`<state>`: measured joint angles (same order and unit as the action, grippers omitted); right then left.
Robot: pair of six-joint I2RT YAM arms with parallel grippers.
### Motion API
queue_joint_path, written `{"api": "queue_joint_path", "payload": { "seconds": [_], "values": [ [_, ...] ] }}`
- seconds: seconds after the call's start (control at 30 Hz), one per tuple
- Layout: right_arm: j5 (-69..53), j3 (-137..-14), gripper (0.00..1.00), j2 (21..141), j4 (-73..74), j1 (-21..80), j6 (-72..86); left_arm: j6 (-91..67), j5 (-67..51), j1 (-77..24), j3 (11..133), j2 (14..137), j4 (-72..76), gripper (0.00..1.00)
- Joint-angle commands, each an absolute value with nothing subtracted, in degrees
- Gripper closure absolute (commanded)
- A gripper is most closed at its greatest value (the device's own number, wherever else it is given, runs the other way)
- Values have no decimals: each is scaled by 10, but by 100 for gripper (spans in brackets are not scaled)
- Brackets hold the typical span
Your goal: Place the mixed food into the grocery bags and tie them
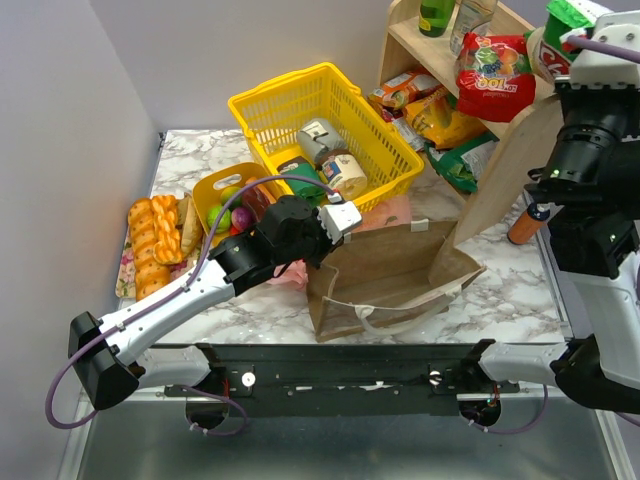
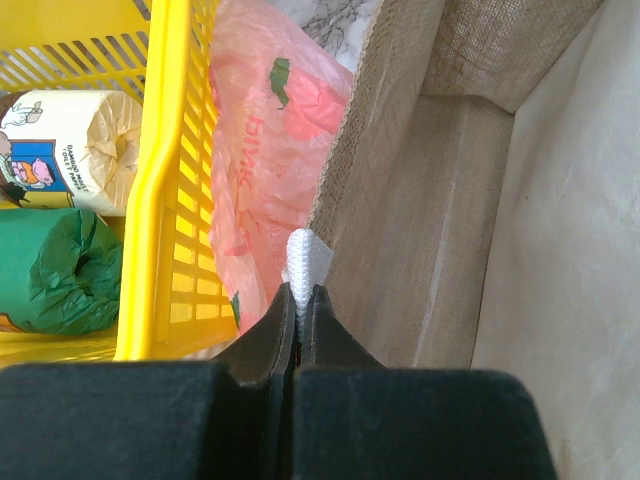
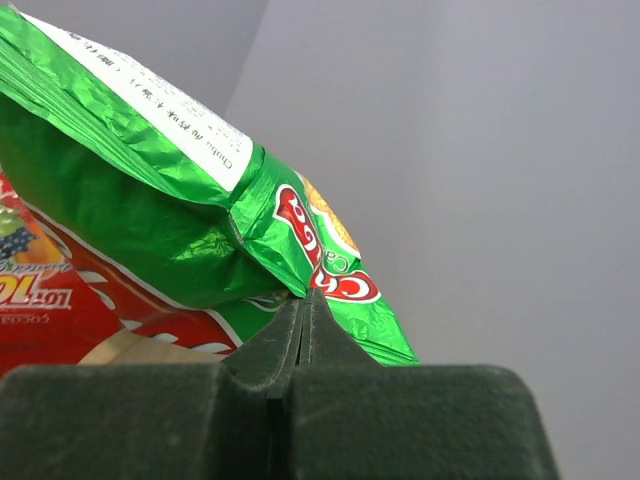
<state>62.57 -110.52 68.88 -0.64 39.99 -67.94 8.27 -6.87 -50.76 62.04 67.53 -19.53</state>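
left jaws: pressed together on the white handle [image 2: 305,255] of the brown paper bag [image 1: 390,275], the strap nipped right at the tips.
right jaws: pressed together on one edge of the green-and-white crisp packet [image 3: 180,230], beside the red oval logo.
where the packet is: high at the far right of the top view [image 1: 572,18], above the wooden shelf [image 1: 500,180] and well off the table [image 1: 500,290].
packet's long axis: it runs away from my right jaws, so i hold it by an end and not by the middle.
where the bag is: standing upright on the table near the middle, between my two arms, with one handle raised by my left jaws next to the yellow basket [image 1: 300,100].
bag mouth: it faces up, and my left wrist view looks along the inner wall, so i judge it wide open.
the relation that counts: the mouth lies down and to the left of the packet, well apart from it.
which arm is nearer: the left is at the bag, while the right has the whole way to travel.
what the move calls for: bring the packet down end first, in line with the opening.
pink bag [image 2: 270,150]: squeezed between the basket and the paper bag.
toy fruit [image 1: 225,210]: in the yellow tub, outside both bags.
risk: the mouth may sag shut if the handle droops.
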Motion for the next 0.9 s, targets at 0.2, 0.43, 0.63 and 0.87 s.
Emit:
{"api": "queue_joint_path", "payload": {
  "seconds": [0.2,0.43,0.63,0.87],
  "values": [
    [615,-1172,99,713,-74,397,-744,76,-72,-517,636,678,-193,100],
    [602,-1207,99,710,5,422,-673,76,-70,-519,637,676,-194,100],
    [586,-1233,99,701,71,466,-623,75,-70,-521,638,678,-196,100],
    [554,-1259,99,694,123,497,-566,75,-70,-524,639,682,-198,100]
  ]
}}
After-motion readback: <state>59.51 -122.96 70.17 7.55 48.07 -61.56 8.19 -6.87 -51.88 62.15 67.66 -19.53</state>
